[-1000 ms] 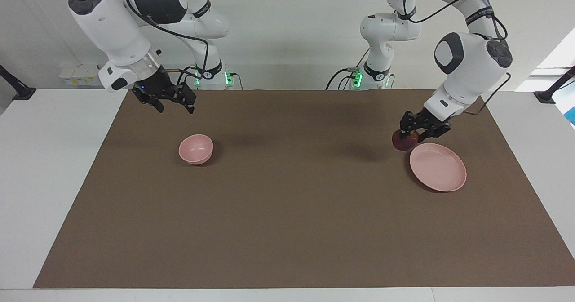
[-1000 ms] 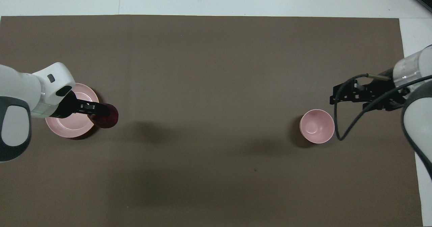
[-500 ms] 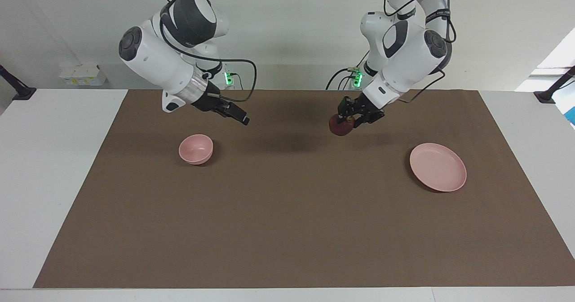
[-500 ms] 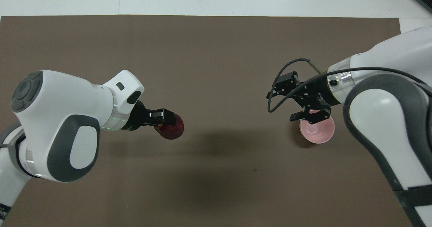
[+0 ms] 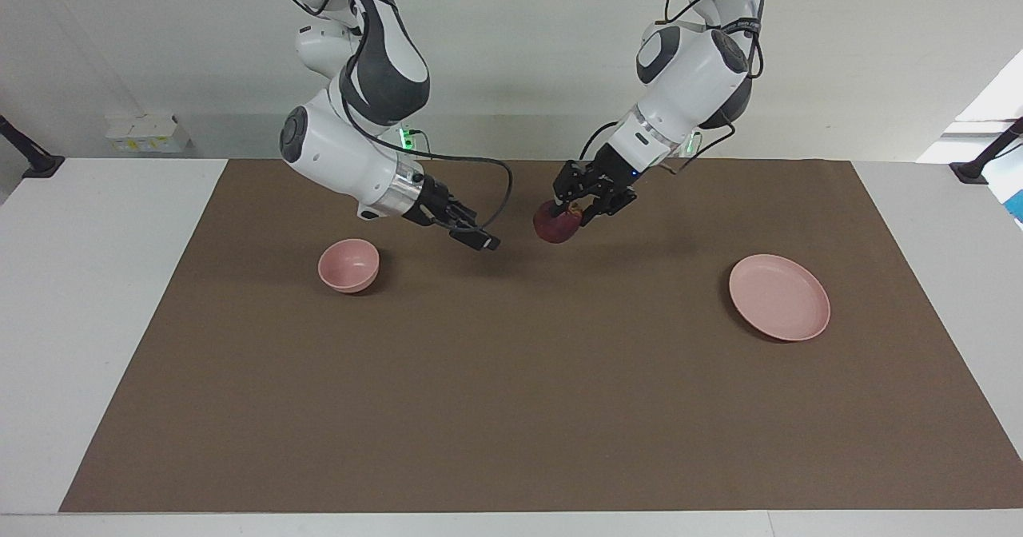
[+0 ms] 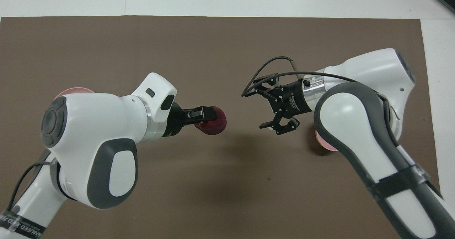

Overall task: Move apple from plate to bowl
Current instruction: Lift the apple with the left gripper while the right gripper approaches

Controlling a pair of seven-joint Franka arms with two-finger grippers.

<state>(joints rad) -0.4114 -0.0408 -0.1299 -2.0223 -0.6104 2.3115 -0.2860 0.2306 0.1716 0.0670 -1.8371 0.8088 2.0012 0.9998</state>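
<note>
The dark-red apple (image 5: 555, 225) is held in the air by my left gripper (image 5: 569, 211), which is shut on it over the middle of the mat; it also shows in the overhead view (image 6: 215, 120). My right gripper (image 5: 478, 238) is open and empty in the air, pointing at the apple with a short gap between them; its jaws show spread in the overhead view (image 6: 260, 104). The pink bowl (image 5: 348, 265) stands empty toward the right arm's end. The pink plate (image 5: 779, 297) lies empty toward the left arm's end. In the overhead view the arms hide most of both.
A brown mat (image 5: 511, 401) covers most of the white table (image 5: 88, 305). A small white box (image 5: 144, 132) sits at the table's edge near the wall at the right arm's end.
My left gripper carried the apple from beside the plate to over the mat's middle. My right gripper swung from near the bowl toward the apple.
</note>
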